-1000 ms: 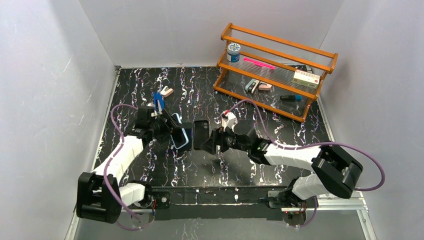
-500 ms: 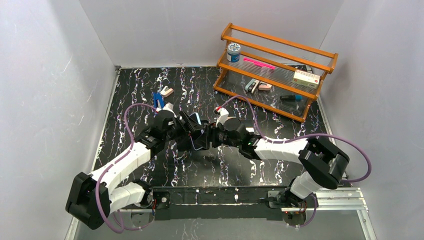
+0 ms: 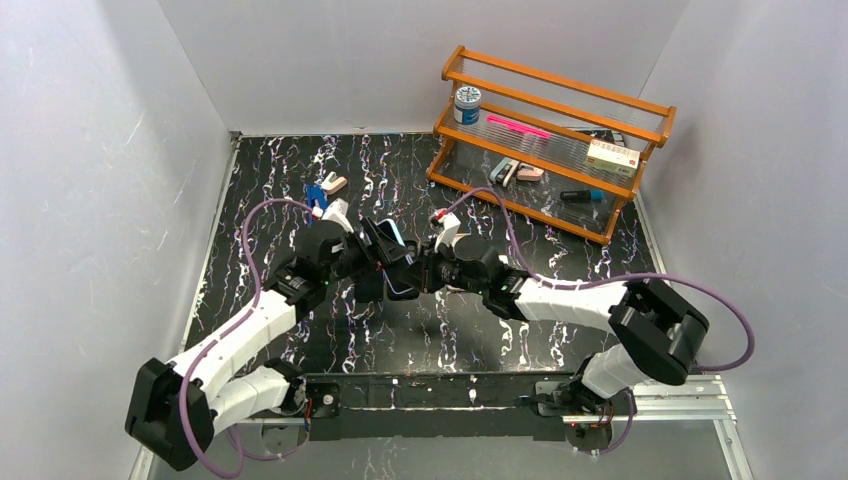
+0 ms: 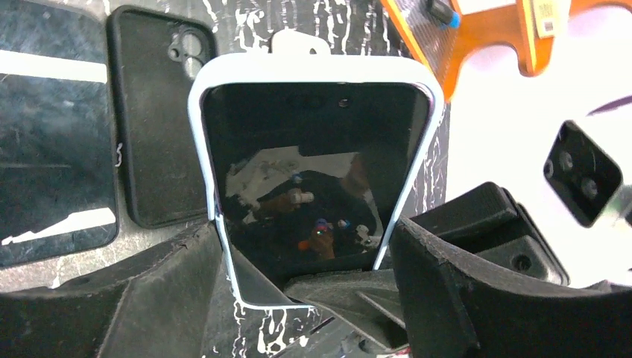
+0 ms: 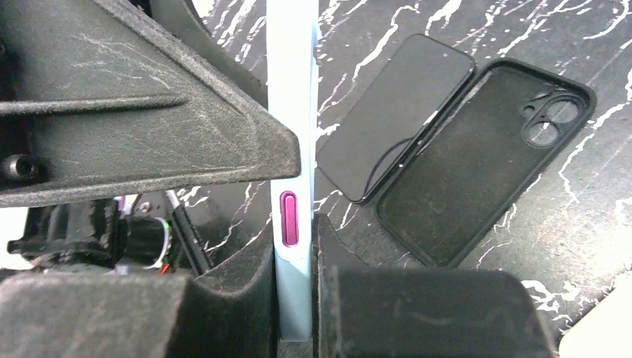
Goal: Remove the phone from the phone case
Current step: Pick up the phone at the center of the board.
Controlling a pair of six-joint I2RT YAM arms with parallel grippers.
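Note:
A phone point(image 4: 313, 164) with a dark screen sits in a light blue phone case point(image 4: 313, 72). It is held upright above the table's middle point(image 3: 397, 262). My left gripper point(image 4: 305, 246) spans its width, one finger on each long side. My right gripper point(image 5: 294, 253) is shut on the case's edge point(image 5: 292, 149) just below a magenta side button point(image 5: 288, 218), pads flat against front and back. In the top view the two grippers point(image 3: 375, 265) point(image 3: 420, 272) meet at the phone.
A bare black phone point(image 5: 395, 112) and an empty black case point(image 5: 484, 164) lie side by side on the marbled table under the grippers. A wooden rack point(image 3: 555, 140) with small items stands back right. A blue-white object point(image 3: 322, 190) lies back left.
My left arm carried the cased phone rightward to the middle. My right arm came in from the right and its jaws closed from wide open onto the case's edge.

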